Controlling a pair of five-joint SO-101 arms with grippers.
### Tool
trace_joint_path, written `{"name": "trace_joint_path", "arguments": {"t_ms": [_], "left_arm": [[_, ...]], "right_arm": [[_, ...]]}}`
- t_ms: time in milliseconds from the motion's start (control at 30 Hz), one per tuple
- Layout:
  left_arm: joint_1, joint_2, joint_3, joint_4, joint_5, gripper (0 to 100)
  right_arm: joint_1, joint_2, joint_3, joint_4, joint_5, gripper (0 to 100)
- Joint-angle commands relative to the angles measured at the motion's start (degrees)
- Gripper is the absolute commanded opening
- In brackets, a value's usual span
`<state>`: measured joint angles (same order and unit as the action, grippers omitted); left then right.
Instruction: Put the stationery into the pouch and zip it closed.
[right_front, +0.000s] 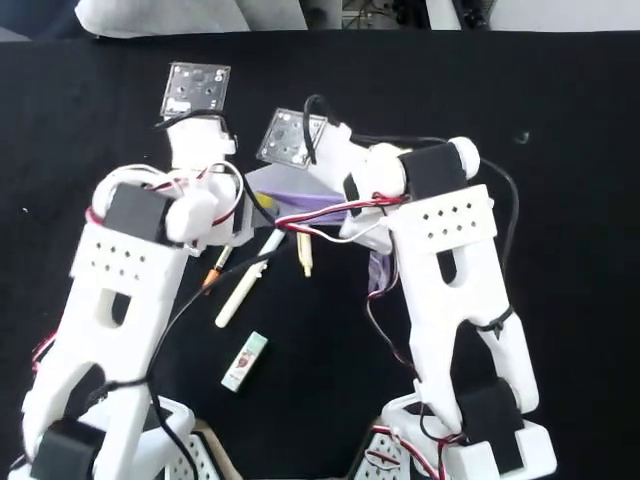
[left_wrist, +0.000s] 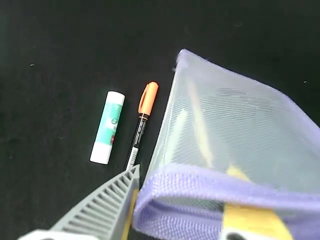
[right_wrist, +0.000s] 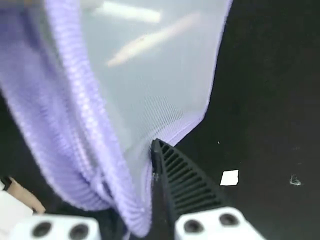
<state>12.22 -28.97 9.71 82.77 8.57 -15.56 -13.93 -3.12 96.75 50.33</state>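
The pouch (right_front: 286, 186) is a translucent whitish mesh bag with a woven lavender band along its edges and mouth. It is held up off the black table (right_front: 560, 120) between the 2 arms' wrists. In the right wrist view its band bunches against the right gripper (right_wrist: 161, 165), whose black ribbed finger presses along the mesh, pinching the pouch's edge. The left gripper (left_wrist: 127, 192) is near the corner of the mouth band, but it is open, not clamped on the fabric. Through the mesh, both wrist views give 2 pale shapes (left_wrist: 175, 135), long and blurred; whether they lie inside the pouch or on the table behind it cannot be told. A yellow shape (left_wrist: 252, 217) sits at the mouth, too close to identify. The left wrist view sets the glue stick (left_wrist: 107, 127) and the orange-capped pen (left_wrist: 142, 125) side by side, roughly parallel and apart, with the pen just beside the pouch's side edge. From above, a cream pen (right_front: 241, 295) lies near the orange-capped pen, and an eraser lies well apart from the pouch, nearer the arms' bases. The right wrist view adds a small white scrap (right_wrist: 229, 177) on the table.
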Motion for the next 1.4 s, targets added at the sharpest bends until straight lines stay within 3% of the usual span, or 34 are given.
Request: {"name": "trace_joint_path", "arguments": {"t_ms": [0, 200, 400, 633, 867, 1167, 1367], "left_arm": [[0.1, -6.7, -2.8, 1.3, 0.7, 29], [-3.9, -20.8, -0.4, 0.4, 0.7, 29], [-12.7, -28.6, 0.5, -0.4, 0.8, 29], [-17.7, -28.7, 1.3, 1.8, 1.9, 29], [-25.8, -28.3, 4.1, 2.1, 2.4, 29], [-26.4, -15.9, 11.9, 2.0, 2.1, 29], [-26.2, -7.3, 15.9, -3.6, -3.9, 29]], "right_arm": [[-1.2, -2.3, -3.5, -0.8, -2.3, 1.1], [-1.1, -2.4, -3.5, -0.8, -5.4, 1.1], [3.3, -2.4, -4.1, -1.1, -9.7, 1.1], [11.3, -2.4, -7.3, 0.1, -11.6, 1.1], [14.0, -2.4, -10.2, 3.1, -12.5, 1.1], [16.7, -2.5, -11.2, 4.4, -18.7, 1.1], [18.3, -2.5, -10.8, 4.4, -22.2, 1.1]]}}
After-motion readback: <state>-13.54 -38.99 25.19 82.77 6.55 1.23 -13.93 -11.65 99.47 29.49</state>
